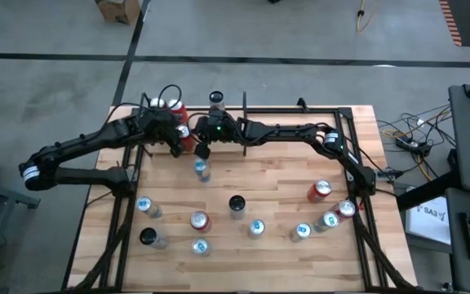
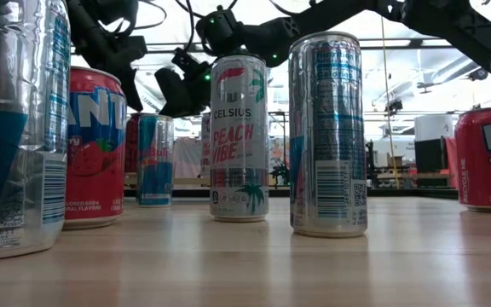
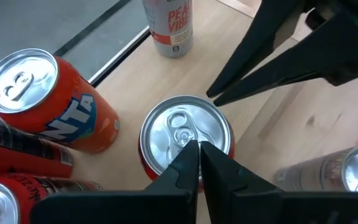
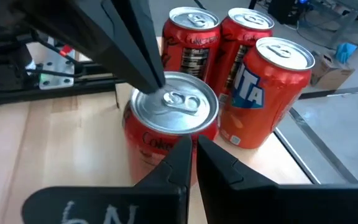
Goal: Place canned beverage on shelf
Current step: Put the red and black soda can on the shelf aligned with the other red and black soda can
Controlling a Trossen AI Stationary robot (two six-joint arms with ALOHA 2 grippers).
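Both arms reach to the far left part of the light wood desk [image 1: 284, 175], where a cluster of cans stands inside the narrow bay of the thin black metal frame, the shelf [image 1: 243, 110]. The left gripper [image 3: 199, 149] hangs directly over the silver top of a red cola can [image 3: 185, 134], its fingers [image 3: 185, 163] pressed together with their tips at the can's pull tab. The right gripper [image 4: 192, 144] comes in from the opposite side, its fingers also together, poised just above the near rim of the same red cola can [image 4: 169, 121]; the left arm's closed tips show touching the lid beside the tab.

Just beside this can stand an orange soda can [image 4: 269, 87] and two more red cola cans [image 4: 191, 40], the group close together. A tall white peach-flavoured can [image 3: 168, 25] stands a little apart at the shelf's edge. Other cans are scattered upright over the nearer part of the desk, well apart from the grippers.
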